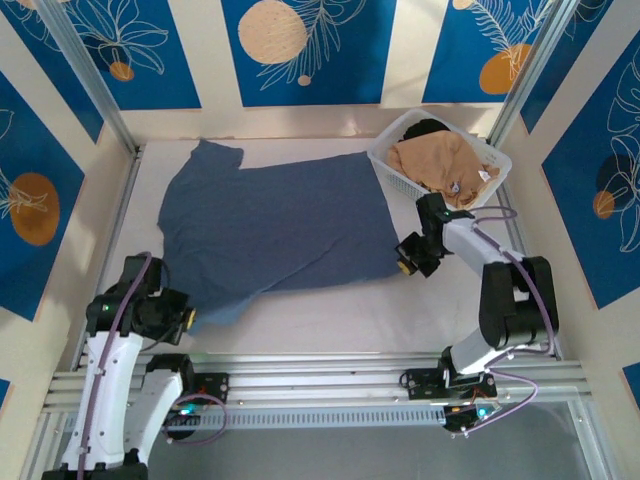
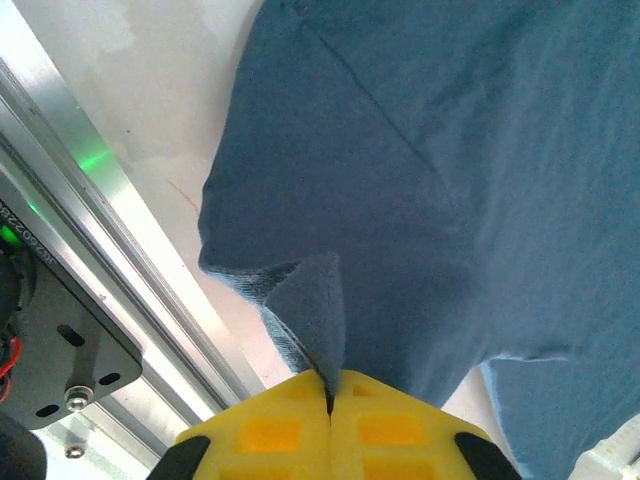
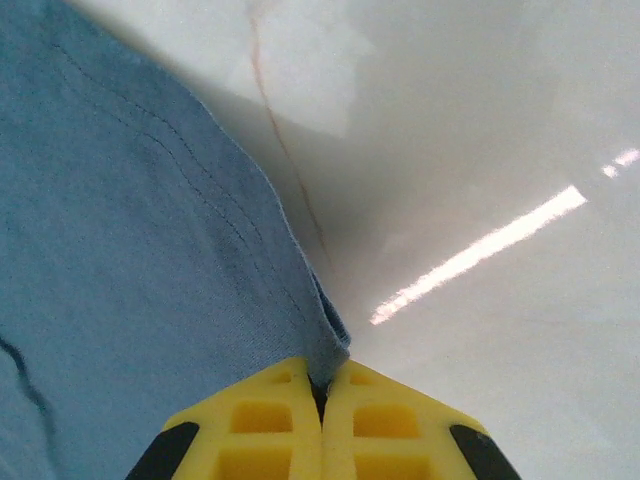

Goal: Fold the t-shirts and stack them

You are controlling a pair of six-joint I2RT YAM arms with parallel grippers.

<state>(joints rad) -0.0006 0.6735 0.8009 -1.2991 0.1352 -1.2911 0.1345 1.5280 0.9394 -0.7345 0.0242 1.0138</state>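
- Left claw point(image 2: 330, 385) and right claw point(image 3: 322, 385) are each clamped on the near edge of the dusty slate-blue cloth t-shirt point(image 1: 275, 225).
- The t-shirt lies flat on the white bench point(image 1: 330, 320), just left of the white lattice plastic basket point(image 1: 392, 172), its long axis running leftward from it.
- The right claw holds the near right corner, the left claw the near left one; the cloth lies beyond both, so the fold likely goes forward.

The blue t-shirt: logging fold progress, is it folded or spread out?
Spread, not yet folded: the blue t-shirt lies flat across the table, left gripper and right gripper each pinching an edge.
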